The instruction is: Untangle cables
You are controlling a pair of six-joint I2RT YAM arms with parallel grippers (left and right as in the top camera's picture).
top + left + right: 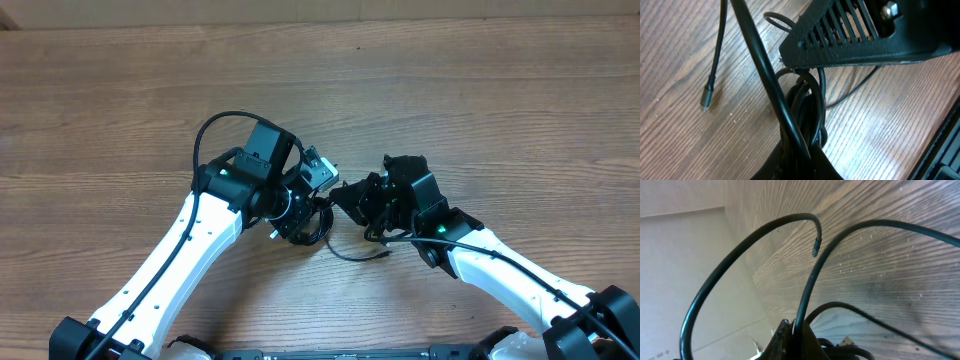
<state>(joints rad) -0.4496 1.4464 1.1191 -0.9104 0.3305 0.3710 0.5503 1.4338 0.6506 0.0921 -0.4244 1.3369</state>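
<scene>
Overhead, the left gripper (pixel 320 188) and right gripper (pixel 352 200) meet over the cables (pixel 345 250) at mid-table (pixel 500 80). In the left wrist view, the left gripper's jaws are closed, pinching the cables (pixel 807 107). In the right wrist view, the right gripper's jaws are clamped tight, and the cables (pixel 810 280) arch up from them.
</scene>
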